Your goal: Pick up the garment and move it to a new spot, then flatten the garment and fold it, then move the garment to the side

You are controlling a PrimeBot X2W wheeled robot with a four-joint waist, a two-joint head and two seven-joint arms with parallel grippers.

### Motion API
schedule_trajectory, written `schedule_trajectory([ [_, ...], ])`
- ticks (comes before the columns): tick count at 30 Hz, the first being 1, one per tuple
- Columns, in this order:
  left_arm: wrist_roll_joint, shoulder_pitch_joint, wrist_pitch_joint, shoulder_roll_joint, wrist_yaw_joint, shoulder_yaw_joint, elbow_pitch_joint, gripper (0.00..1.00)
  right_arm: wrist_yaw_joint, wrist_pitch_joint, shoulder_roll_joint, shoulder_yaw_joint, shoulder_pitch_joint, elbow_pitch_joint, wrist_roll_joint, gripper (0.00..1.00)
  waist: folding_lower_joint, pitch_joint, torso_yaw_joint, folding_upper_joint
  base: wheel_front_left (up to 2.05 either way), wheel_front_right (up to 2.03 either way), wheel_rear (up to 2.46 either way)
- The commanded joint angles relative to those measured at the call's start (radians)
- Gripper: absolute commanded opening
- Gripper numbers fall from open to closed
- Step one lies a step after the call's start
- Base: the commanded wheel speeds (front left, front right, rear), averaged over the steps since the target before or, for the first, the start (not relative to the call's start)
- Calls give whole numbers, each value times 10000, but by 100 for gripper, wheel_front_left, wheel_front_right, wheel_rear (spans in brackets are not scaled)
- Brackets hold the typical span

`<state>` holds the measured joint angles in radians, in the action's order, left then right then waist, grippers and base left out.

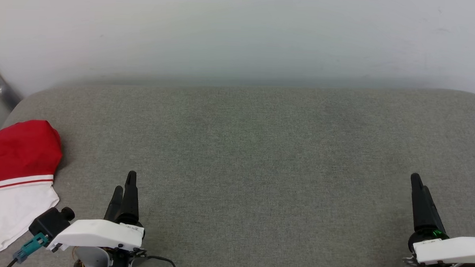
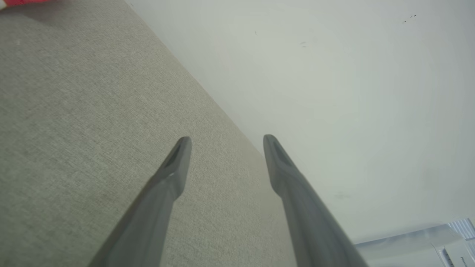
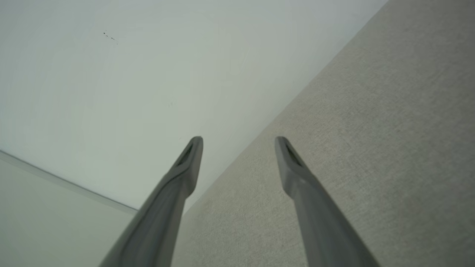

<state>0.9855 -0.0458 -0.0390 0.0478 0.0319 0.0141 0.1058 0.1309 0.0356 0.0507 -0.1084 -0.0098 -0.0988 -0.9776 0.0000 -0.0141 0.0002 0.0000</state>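
The garment point(image 1: 17, 173) lies folded at the far left edge of the grey padded surface point(image 1: 260, 150): red cloth on top, a red-white striped band, white cloth below. A sliver of its red shows at the top left corner of the left wrist view, garment point(image 2: 18, 2). My left gripper point(image 1: 124, 181) hovers well above the surface at the lower left, just right of the garment and apart from it. Its fingers stand open on nothing in the left wrist view, left gripper point(image 2: 227, 142). My right gripper point(image 1: 419, 183) is at the lower right, open and empty, also seen as right gripper point(image 3: 238, 144).
A pale wall point(image 1: 241, 31) rises directly behind the padded surface. A grey metal bar point(image 1: 0, 85) slants at the far left by the wall. The surface's rounded back corners sit near both sides of the head view.
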Motion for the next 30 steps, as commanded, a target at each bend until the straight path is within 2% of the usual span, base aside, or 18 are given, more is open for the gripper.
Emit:
schedule_trajectory([
  [1, -476, -40, -103, 21, 95, -80, -202, 100, -1, 121, 8, 59, 13, 260, 508, 100, 0, 0, 3, 0, 0, 0, 0],
  [2, -476, -40, -103, 21, 95, -80, -202, 100, -1, 121, 8, 59, 13, 260, 508, 100, 0, 0, 3, 0, 0, 0, 0],
  [4, -1429, 28, -278, 72, 303, -309, -251, 100, -1, 293, 7, 192, 149, 396, 1547, 100, 0, 5, 15, 0, 0, 0, 0],
  [16, -3034, 127, -637, 264, 770, -884, -385, 100, -1, 658, 5, 341, 443, 549, 3277, 100, 0, 29, 46, 0, 0, 0, 0],
  [30, -4548, 297, -1031, 417, 1063, -1415, -638, 100, -2, 1060, 2, 396, 761, 926, 4979, 100, 0, 48, 91, 0, 0, 0, 0],
])
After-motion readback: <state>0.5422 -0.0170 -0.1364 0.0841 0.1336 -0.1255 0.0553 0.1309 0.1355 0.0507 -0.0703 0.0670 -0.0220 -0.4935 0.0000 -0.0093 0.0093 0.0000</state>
